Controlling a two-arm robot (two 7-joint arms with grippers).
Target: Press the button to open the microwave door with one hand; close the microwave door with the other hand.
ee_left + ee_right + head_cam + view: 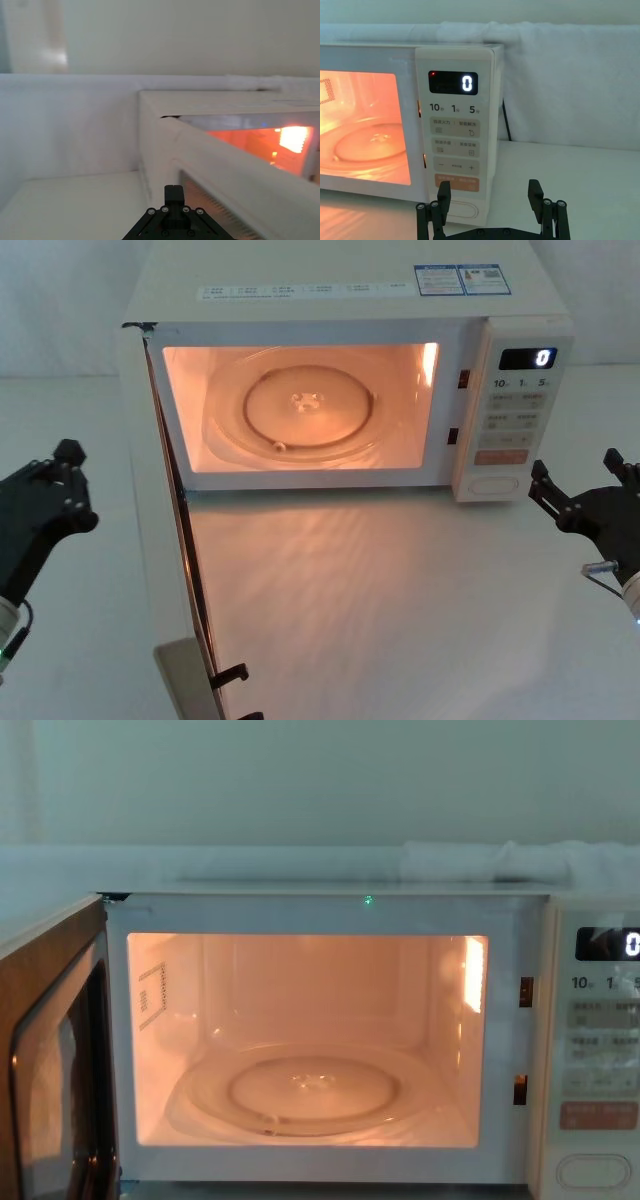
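The cream-white microwave (340,280) stands at the back with its cavity lit orange. The microwave door (165,540) is swung wide open toward me on the left and appears edge-on; the chest view shows its brownish inner face (50,1060). The pill-shaped button (492,483) sits at the bottom of the control panel, also seen as the button (465,210) and the button (593,1172). My right gripper (577,478) hovers open just in front of the panel, a little right of the button, not touching it. My left gripper (68,455), shut and empty, hangs left of the door's outer face (225,160).
A glass turntable (300,405) lies inside the cavity. Two black latch hooks (232,673) stick out of the door's free edge near me. A black cable (506,120) runs down behind the microwave. A white cloth-covered wall backs the white table (400,600).
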